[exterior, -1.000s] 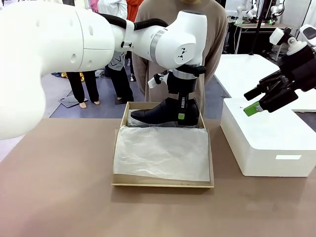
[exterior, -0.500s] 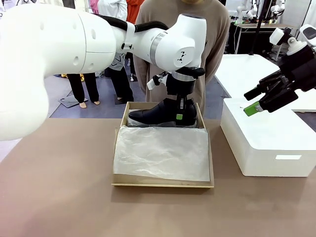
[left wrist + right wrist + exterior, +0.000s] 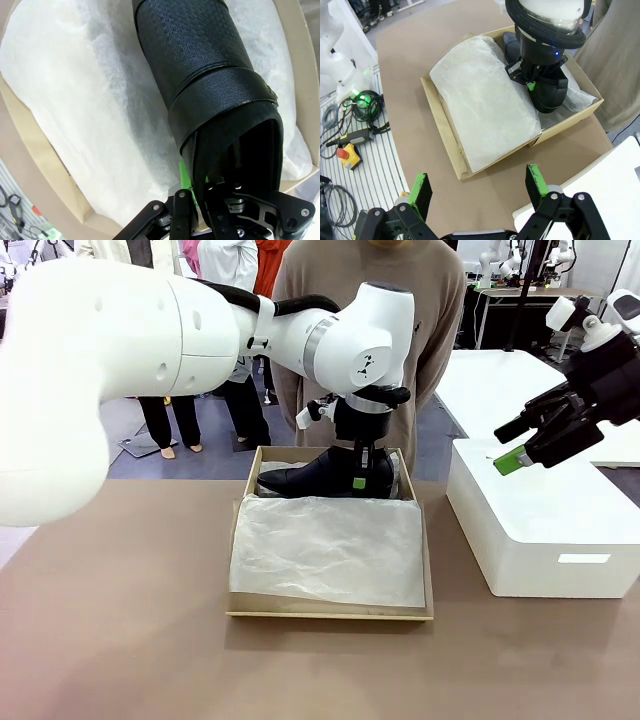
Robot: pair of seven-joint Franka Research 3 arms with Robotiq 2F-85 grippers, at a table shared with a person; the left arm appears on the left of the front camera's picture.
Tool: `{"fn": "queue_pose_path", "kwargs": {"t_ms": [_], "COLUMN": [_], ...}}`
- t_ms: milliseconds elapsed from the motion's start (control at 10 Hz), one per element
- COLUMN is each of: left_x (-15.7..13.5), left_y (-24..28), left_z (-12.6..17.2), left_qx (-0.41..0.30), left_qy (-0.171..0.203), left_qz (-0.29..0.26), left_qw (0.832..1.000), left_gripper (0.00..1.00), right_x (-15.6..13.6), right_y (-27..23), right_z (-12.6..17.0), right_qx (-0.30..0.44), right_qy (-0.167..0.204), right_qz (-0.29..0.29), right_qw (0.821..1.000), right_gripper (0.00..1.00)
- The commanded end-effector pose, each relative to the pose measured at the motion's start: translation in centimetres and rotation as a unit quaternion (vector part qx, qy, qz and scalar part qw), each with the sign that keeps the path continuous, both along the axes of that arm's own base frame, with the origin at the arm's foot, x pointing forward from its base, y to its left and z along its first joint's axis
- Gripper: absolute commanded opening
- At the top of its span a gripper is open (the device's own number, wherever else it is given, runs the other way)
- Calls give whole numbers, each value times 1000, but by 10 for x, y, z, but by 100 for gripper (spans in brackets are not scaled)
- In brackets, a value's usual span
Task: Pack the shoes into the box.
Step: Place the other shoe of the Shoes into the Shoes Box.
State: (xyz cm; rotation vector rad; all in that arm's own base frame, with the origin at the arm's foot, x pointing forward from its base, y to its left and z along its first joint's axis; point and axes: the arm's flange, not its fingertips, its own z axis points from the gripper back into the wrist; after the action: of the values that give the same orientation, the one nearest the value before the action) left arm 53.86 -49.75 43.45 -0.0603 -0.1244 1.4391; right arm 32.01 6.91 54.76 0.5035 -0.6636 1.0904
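gripper l [image 3: 361, 477] pinches shoe [image 3: 305, 478] collar in box [image 3: 237, 540]; gripper r [image 3: 479, 186] spread wide.

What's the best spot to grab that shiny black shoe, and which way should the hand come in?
Probably the heel-side rim of its opening, coming down from above. The shoe is upright in the box, opening facing up, and that rim is thin enough for one finger inside, one outside. The left gripper is shut on it just so.
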Motion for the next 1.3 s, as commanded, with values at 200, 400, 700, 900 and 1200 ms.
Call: {"fn": "queue_pose_path", "kwargs": {"t_ms": [200,400,700,900,1200], "left_x": [1,1,0,0,-1], "left_y": [-11,-14,-14,-13,-14], "left_z": [-4,-7,-5,-3,10], "left_qx": [-1,-8,-10,-9,-6], "left_qy": [8,17,13,16,12], "left_qz": [18,13,8,8,7], "left_qw": [1000,1000,1000,1000,1000], "left_gripper": [0,0,0,24,81], "right_x": [3,3,3,3,3], "right_y": [0,0,0,0,0], "right_z": [0,0,0,0,0], "right_qx": [16,16,16,16,16], "right_qy": [-8,-8,-8,-8,-8], "right_qz": [12,12,12,12,12], "right_qw": [1000,1000,1000,1000,1000], "right_gripper": [100,100,100,100,100]}}
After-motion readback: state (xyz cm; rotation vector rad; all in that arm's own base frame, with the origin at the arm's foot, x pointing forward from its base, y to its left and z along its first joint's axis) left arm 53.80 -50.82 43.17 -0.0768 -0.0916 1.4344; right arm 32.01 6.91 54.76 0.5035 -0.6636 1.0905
